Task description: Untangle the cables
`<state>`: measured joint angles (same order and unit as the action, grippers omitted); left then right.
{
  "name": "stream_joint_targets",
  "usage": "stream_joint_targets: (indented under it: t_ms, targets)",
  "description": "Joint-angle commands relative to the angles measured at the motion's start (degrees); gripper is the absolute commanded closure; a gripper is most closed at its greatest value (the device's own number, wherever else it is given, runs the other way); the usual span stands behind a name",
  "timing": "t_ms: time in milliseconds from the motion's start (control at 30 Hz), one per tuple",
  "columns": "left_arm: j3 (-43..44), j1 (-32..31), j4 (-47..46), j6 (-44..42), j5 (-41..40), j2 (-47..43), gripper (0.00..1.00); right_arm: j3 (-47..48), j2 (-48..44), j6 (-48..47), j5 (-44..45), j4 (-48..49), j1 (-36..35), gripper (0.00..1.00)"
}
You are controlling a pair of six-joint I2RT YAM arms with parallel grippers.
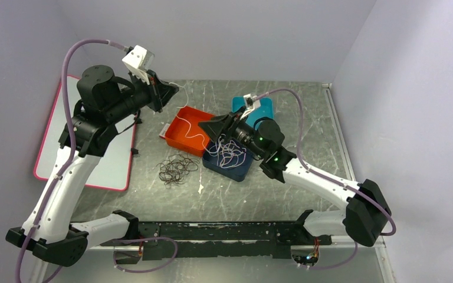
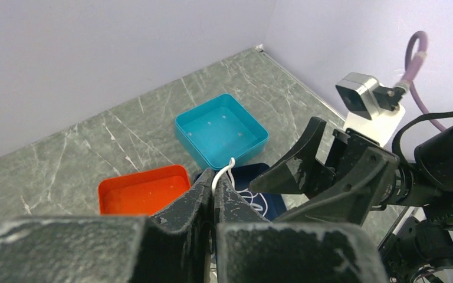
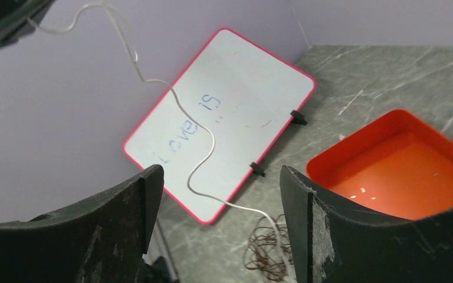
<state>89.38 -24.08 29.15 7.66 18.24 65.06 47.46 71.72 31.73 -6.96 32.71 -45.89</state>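
1. Top view: the left end effector [image 1: 160, 95] hung raised above the far left of the desk [image 1: 283, 194], clenched on one end of the white cable [image 1: 184, 121].
2. From there the white cable dropped across the orange tray [image 1: 180, 137] and ended in loose loops inside the dark blue tray [image 1: 239, 172].
3. The right end effector [image 1: 213, 127] sat over the seam between those two trays, and its arm hid most of the teal tray [image 1: 263, 106] behind it.
4. The black cables [image 1: 177, 169] lay in a tangled heap on the desk, just in front of the orange tray and beside the whiteboard [image 1: 115, 162]. Single strands could not be told apart.
5. Left wrist view: the two fingers [image 2: 197, 194] were pressed together, with a short white loop of cable [image 2: 230, 166] poking out between the tips. Only part of the rest of the cable was hidden behind them.
6. Right wrist view: the jaws stood wide apart, released and grasping nothing. The white cable [image 3: 203, 150] ran down through the gap, touching neither finger.
7. Faint writing showed on the whiteboard [image 3: 230, 106]. The orange tray [image 3: 401, 168] was cut off by the right-hand finger, and the black cables [image 3: 264, 247] were cut off by the lower edge.
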Motion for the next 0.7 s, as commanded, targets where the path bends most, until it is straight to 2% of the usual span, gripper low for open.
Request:
stream_joint_targets:
  t_ms: [0,267,667]
  targets:
    - [-1.0,-0.8,-2.8,1.1,1.2,-0.1,0.93,0.2,1.7,13.2,4.9,4.1,-0.7,0.25]
    - [-3.0,-1.5,-4.5,1.9,1.6,-0.2,0.93,3.6,6.0,15.3,8.3,1.8,-2.8,0.26]
    - [-4.4,-1.7,-5.2,2.4,1.1,-0.6,0.93,6.7,13.1,12.2,10.2,7.2,-6.5,0.27]
